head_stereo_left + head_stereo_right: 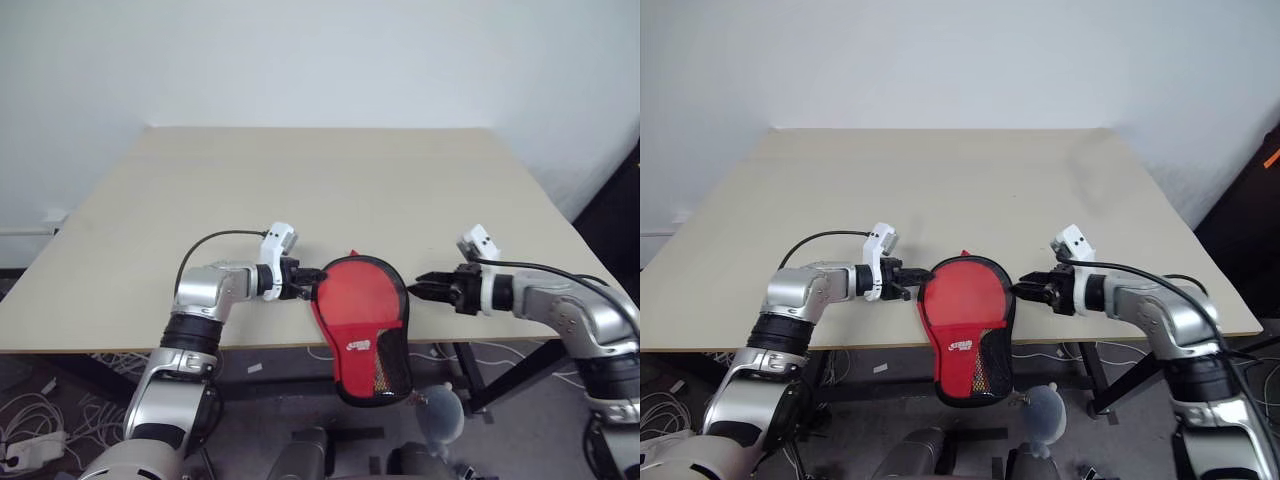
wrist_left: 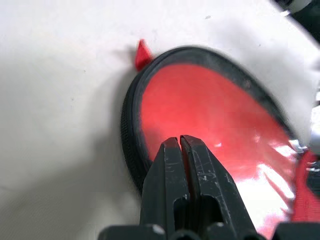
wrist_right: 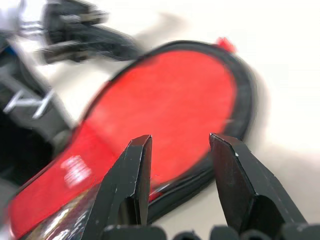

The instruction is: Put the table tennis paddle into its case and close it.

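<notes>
Case (image 1: 362, 325) with red paddle (image 1: 355, 292) inside, at table (image 1: 300, 190) front edge, narrow end hanging past it. Left gripper (image 1: 305, 284) jaws pinched closed on case rim. Right gripper (image 1: 420, 283) jaws half apart, empty, just beside opposite rim.

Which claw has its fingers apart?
The right claw: a gap shows between its fingers beside the case. The left claw is shut.

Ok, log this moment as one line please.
case: held up at table front edge, red paddle face seen inside | left gripper: shut on case rim | right gripper: open, beside opposite rim
</notes>
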`<state>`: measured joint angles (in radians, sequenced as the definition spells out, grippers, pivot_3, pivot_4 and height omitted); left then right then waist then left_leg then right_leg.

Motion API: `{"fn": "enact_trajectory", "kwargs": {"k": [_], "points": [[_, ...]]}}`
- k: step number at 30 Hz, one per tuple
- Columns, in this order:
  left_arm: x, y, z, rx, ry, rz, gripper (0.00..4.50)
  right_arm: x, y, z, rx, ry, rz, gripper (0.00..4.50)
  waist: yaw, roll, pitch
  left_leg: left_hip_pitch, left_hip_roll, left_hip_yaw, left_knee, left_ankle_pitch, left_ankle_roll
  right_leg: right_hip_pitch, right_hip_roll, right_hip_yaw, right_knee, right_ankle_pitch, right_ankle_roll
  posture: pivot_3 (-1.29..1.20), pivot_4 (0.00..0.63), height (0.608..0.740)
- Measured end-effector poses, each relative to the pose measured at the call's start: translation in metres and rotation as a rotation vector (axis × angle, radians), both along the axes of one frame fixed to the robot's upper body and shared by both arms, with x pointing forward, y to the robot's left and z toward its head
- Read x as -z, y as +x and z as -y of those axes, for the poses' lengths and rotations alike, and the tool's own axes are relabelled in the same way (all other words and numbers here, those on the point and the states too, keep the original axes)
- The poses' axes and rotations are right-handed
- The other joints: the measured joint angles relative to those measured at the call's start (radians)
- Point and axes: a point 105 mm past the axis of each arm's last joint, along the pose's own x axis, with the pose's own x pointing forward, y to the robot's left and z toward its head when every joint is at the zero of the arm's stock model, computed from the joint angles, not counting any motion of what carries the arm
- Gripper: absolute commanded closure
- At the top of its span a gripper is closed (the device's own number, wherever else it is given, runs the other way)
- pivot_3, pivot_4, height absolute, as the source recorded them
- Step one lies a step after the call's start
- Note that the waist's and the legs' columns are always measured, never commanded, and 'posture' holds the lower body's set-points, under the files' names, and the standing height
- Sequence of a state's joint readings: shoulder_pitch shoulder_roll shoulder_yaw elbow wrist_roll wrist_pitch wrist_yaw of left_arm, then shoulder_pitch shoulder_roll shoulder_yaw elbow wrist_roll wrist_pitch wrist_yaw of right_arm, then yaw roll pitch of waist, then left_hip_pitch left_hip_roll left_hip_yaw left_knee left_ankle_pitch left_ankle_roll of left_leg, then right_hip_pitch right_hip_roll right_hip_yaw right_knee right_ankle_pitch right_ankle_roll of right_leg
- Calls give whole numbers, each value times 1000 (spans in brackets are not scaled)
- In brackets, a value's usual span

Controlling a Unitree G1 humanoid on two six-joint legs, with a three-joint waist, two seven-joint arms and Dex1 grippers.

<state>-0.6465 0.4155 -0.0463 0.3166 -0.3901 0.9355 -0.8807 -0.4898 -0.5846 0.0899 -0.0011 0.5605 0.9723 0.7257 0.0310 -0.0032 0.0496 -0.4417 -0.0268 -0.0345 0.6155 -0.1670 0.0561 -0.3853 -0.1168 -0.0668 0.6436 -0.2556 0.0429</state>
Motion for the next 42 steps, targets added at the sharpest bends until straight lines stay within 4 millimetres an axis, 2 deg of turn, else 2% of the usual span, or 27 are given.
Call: {"fn": "enact_trajectory", "kwargs": {"k": [5,10,18,19,21,25,35,42], "points": [[-15,-13,-12,39,-46,24,4500,19,17,-4,91,-9,-80,2540,-3,0,0,-4,-1,1,3,2,3,-4,2,3,3,0,0,0,0,722],[-15,-25,-17,64,-45,10,4500,37,18,-10,113,-11,-149,2540,-4,1,1,-5,1,0,6,2,2,-4,6,5,4,3,1,0,0,722],[-11,-30,-25,57,-11,14,4500,43,22,-18,122,-13,-180,2540,-25,2,0,-2,1,-1,7,2,0,-7,14,18,4,9,3,0,0,722],[-10,-31,-25,58,-9,12,4500,43,23,-19,125,-9,-183,2702,-27,2,0,-2,1,-1,7,3,0,-8,15,20,4,10,3,0,0,722],[-11,-31,-25,59,-5,15,4500,41,27,-22,135,-1,-181,3137,-32,2,0,-1,1,-1,7,3,-1,-9,16,22,5,11,2,0,0,722],[-13,-31,-25,61,1,24,4500,38,33,-21,176,26,-194,4473,-33,2,0,-1,0,1,7,3,-1,-12,15,26,9,12,0,0,0,722],[-13,-31,-26,61,1,24,4500,25,33,-25,172,86,-217,4473,-34,2,0,-2,0,1,8,4,-2,-18,16,30,14,12,0,0,0,722],[-13,-31,-25,62,-1,22,4500,-15,46,-40,193,246,-138,4473,-35,3,1,-3,0,1,8,4,-3,-22,20,35,15,16,-5,0,0,722]]}}
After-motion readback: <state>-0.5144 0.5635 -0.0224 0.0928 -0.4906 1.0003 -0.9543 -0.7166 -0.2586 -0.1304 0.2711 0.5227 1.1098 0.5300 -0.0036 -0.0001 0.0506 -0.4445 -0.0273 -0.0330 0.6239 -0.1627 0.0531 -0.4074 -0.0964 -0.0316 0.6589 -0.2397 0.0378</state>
